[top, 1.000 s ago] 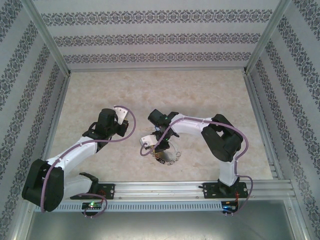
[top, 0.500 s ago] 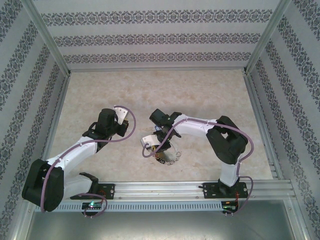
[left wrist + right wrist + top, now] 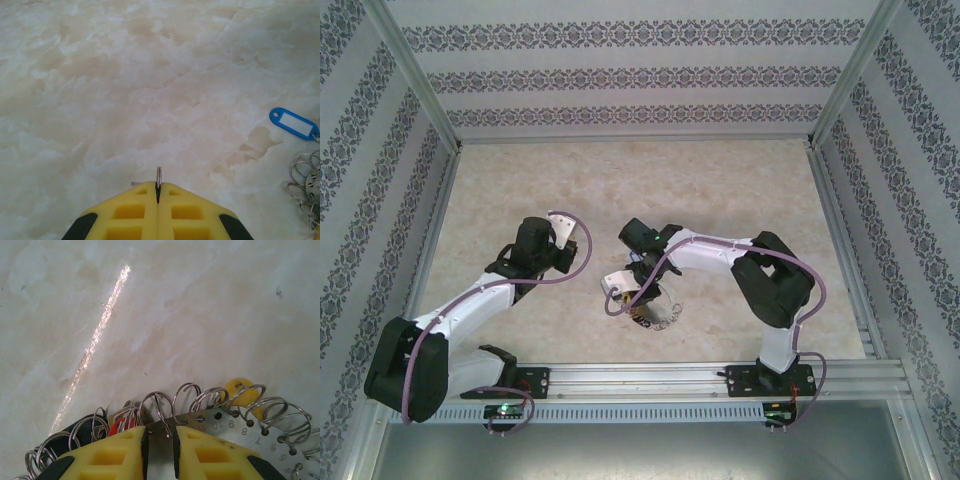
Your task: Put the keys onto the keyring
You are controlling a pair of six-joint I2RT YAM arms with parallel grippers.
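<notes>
Below me, a pale marbled tabletop (image 3: 720, 180). Patterned walls (image 3: 640, 75) enclose it at nine, twelve and three o'clock; a metal rail (image 3: 650, 378) runs along six o'clock.

We see bright, even, diffuse light over tabletop (image 3: 720, 190); faint soft shadows. Right wrist view: we note narrow glare streak (image 3: 98, 335) slanting across tabletop. Wrist views soft, bottom of frame slightly blurred.

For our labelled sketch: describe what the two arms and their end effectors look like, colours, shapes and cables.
The left arm and right arm have white links, chunky black joints and purple cables looped alongside. The left end effector and right end effector each have two yellow fingers with square recesses and black side patches.
</notes>
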